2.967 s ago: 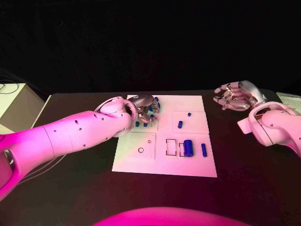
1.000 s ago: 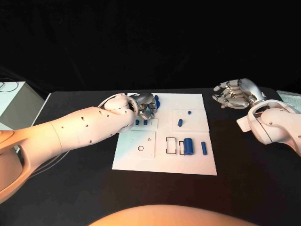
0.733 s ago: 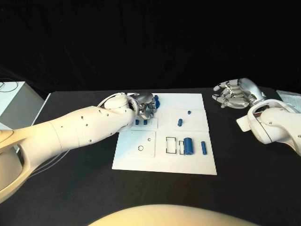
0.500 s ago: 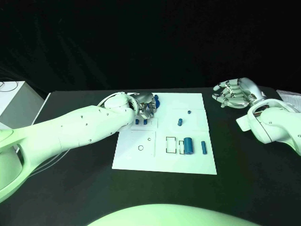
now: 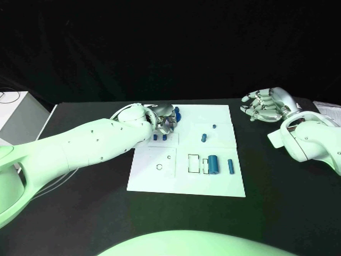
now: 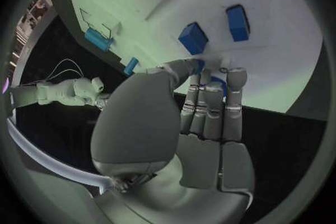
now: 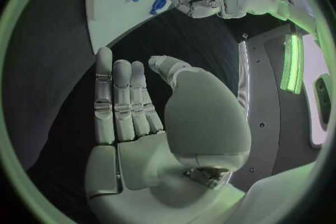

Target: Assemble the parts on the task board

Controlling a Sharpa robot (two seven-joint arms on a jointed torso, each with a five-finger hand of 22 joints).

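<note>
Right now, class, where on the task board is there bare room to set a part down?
The near strip of the task board, below the outlined rectangles, is bare. The far left corner is crowded: the left hand hovers over blue parts.

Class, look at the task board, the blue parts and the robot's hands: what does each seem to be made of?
Task board: a thin, flat white plate, matt, probably plastic or coated sheet; printed black outlines.
Blue parts: uniform solid colour, slight sheen, likely moulded or printed plastic.
Left hand and right hand: silver with bright glints, looking like metal or metallic-finished plastic; which one cannot be told.
</note>
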